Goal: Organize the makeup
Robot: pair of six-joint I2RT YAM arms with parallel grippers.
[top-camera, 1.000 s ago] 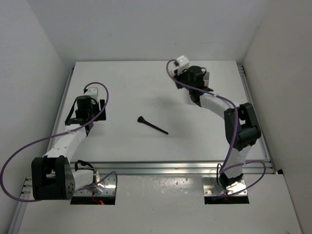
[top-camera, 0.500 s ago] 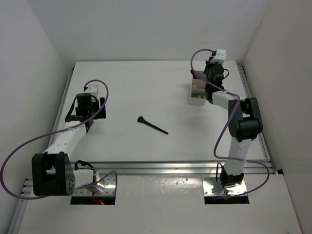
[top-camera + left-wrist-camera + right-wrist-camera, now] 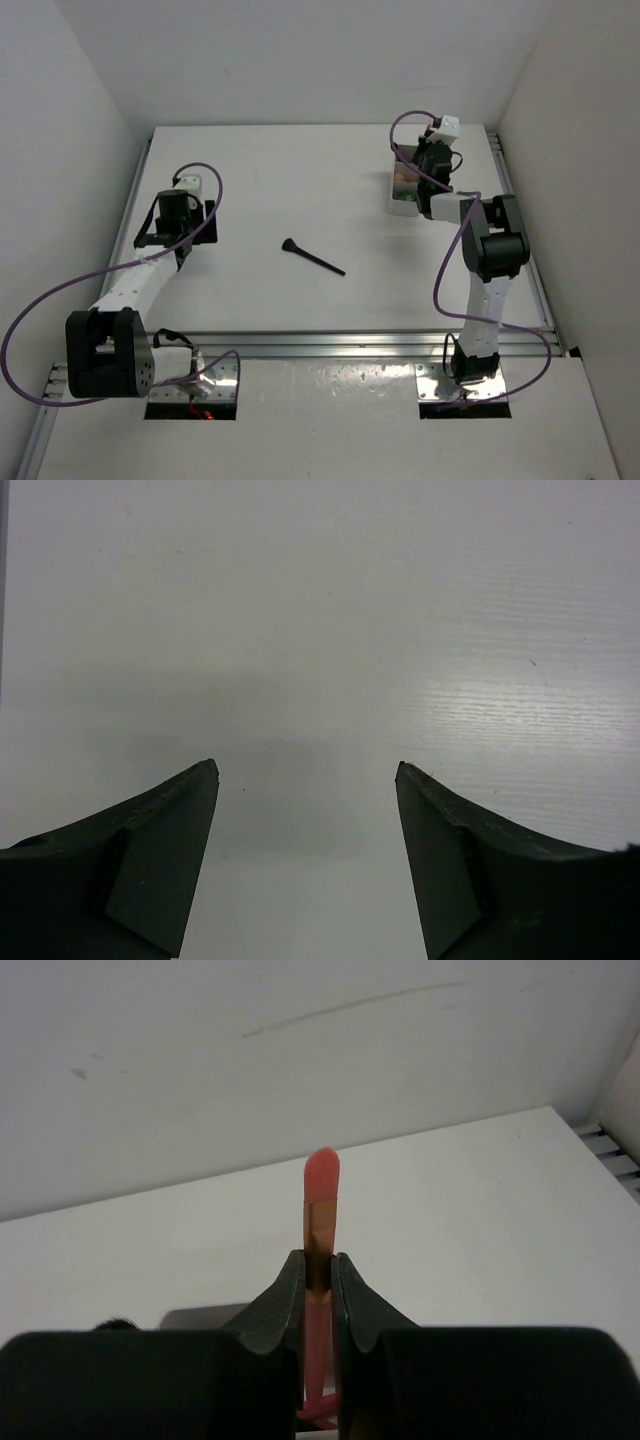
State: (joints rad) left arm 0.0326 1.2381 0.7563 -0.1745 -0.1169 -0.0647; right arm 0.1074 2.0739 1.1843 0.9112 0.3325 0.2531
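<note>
Black brush (image 3: 312, 257) lies alone mid-desk (image 3: 300, 180), yet to be collected. Left hand (image 3: 307, 770) hangs released above bare surface, idle. Far right, right hand (image 3: 318, 1260) clenches a pink-tipped makeup brush upright at the white box (image 3: 392, 197), apparently to slot it in.

The pink brush ends just above the bottom edge; box (image 3: 400, 210) contents indistinct.

The top view looks down from above and behind the arm bases (image 3: 105, 358) over the whole table (image 3: 280, 190). The left wrist view faces that tabletop closely past the left gripper (image 3: 304, 766); the right wrist view looks low across it toward the back wall (image 3: 300, 1040), right gripper (image 3: 318, 1258) and pink brush (image 3: 321, 1175) close at bottom centre
</note>
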